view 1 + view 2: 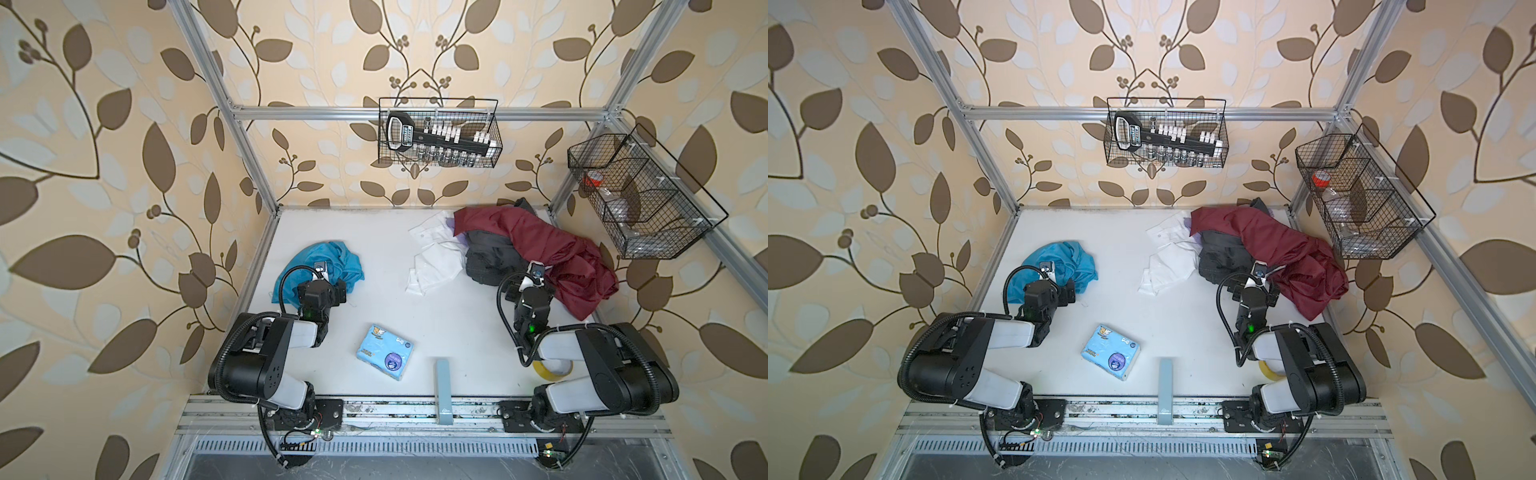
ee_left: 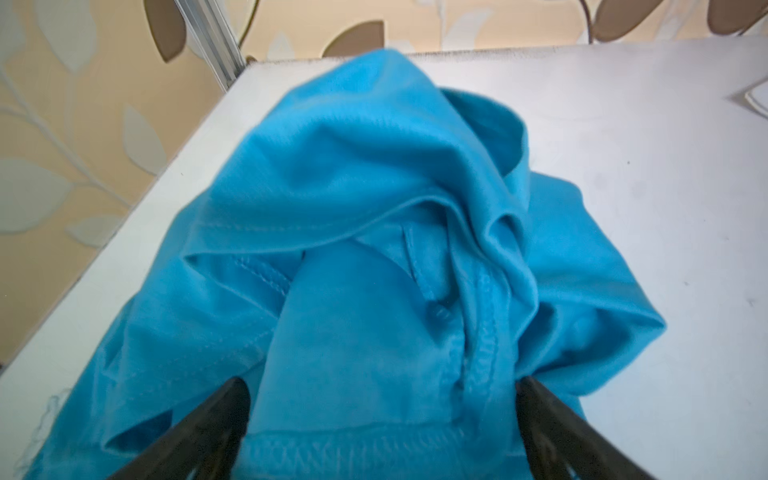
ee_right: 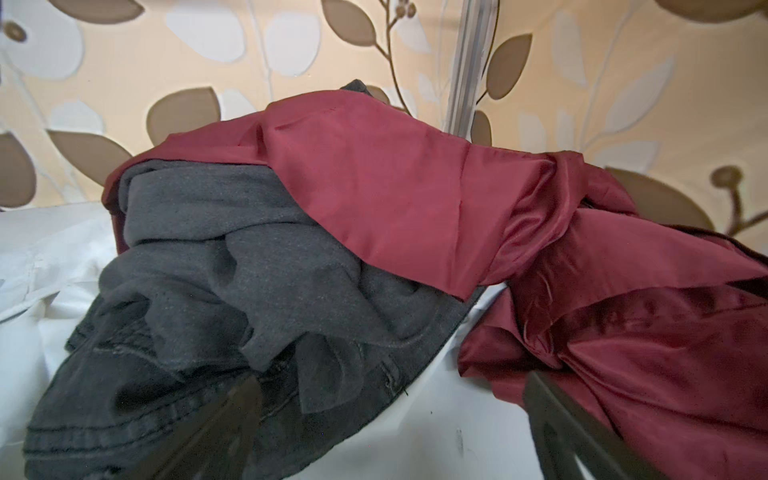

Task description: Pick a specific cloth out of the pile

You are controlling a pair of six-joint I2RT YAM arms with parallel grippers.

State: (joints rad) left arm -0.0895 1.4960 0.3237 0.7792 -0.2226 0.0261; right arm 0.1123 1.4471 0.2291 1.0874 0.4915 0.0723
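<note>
The turquoise cloth (image 1: 332, 259) lies at the left of the table (image 1: 415, 316), well apart from the pile (image 1: 536, 245) at far right. The left gripper (image 2: 380, 390), jaws spread, straddles its near folds. The right gripper (image 3: 390, 415), released, faces the pile.

**Colour and pattern key, located from the tissue pack**

The tissue pack (image 1: 385, 352) is pale blue with a dark purple round mark. The table (image 1: 395, 299) under it is plain white. Beyond the pack to the left, the cloth (image 1: 347, 262) is plain bright turquoise with matching stitching. Beyond the pack to the right, the pile (image 1: 519, 232) combines a glossy maroon cloth (image 1: 573, 266), a dark grey garment (image 1: 484, 259), a white shirt (image 1: 432, 257) and a lilac scrap (image 1: 451, 226). Right of the pack stand a grey-blue block (image 1: 442, 386) and a yellow tape roll (image 1: 542, 368). The wallpaper (image 1: 124, 166) is beige, patterned with brown and pale grey leaves on thin brown stems.
</note>
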